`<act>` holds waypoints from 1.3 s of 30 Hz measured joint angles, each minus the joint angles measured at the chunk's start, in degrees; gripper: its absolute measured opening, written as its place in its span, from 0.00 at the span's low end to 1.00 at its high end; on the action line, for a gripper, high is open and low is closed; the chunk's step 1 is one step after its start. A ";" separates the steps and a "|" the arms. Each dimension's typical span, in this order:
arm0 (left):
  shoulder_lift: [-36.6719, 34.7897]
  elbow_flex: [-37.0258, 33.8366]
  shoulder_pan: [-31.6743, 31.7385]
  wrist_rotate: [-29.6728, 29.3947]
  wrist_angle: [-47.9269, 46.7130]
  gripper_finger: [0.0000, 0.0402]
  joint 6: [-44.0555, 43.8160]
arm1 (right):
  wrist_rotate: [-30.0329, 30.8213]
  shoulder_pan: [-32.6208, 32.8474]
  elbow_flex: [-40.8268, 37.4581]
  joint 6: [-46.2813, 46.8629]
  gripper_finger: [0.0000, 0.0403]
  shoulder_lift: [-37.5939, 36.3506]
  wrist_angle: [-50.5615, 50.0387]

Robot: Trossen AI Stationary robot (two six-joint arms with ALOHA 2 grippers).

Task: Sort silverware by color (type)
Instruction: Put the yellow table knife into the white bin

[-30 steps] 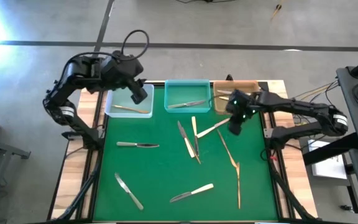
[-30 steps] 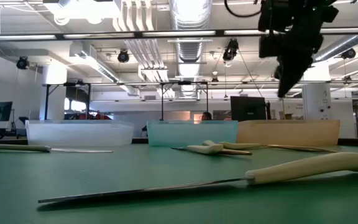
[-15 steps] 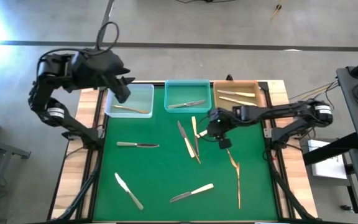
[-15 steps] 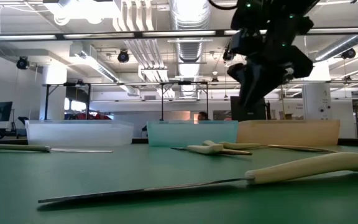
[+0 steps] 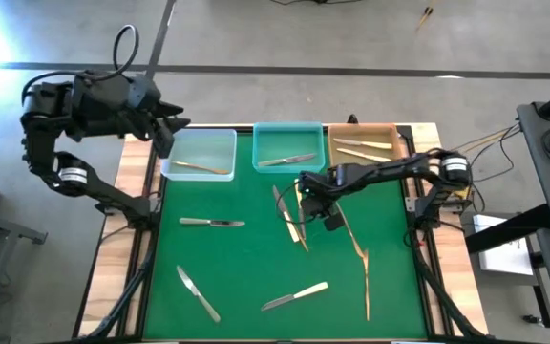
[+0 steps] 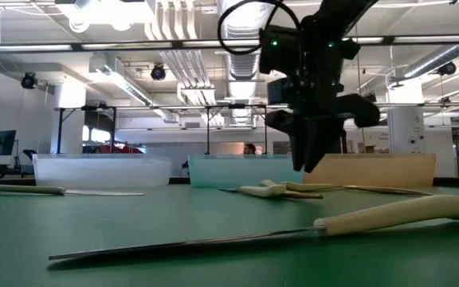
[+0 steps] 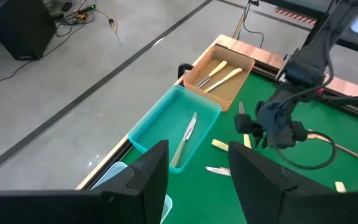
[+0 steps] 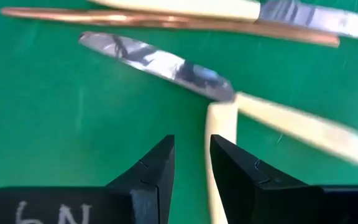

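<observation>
Over the crossed cream-handled knives [image 5: 299, 212], right tool [image 5: 315, 204] has arrived, slightly open.

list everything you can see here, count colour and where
clear bin: one, back left of mat, holds one gold utensil
teal bin: one, back centre, holds one silver knife
amber bin: one, back right, holds two cream-handled knives
silver knives on mat: two, left side and front left
cream-handled knife: one, front centre
gold utensils: long thin ones, right of centre
mixed pile: centre, count unclear
green mat: one, covers table
left gripper: beyond clear bin, jaws open
right gripper: low over centre pile, jaws apart
</observation>
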 joint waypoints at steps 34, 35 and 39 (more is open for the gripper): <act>0.18 0.00 0.00 -0.12 0.01 0.37 -0.37 | 1.82 -2.87 -5.13 -5.40 0.23 3.92 10.93; 0.35 0.00 0.00 -0.12 0.01 0.37 -0.44 | 1.85 -2.89 -5.14 -3.79 0.22 3.92 11.03; 1.19 0.00 0.00 -0.12 0.01 0.37 -0.44 | 2.00 -2.89 -5.14 0.46 0.16 3.94 11.55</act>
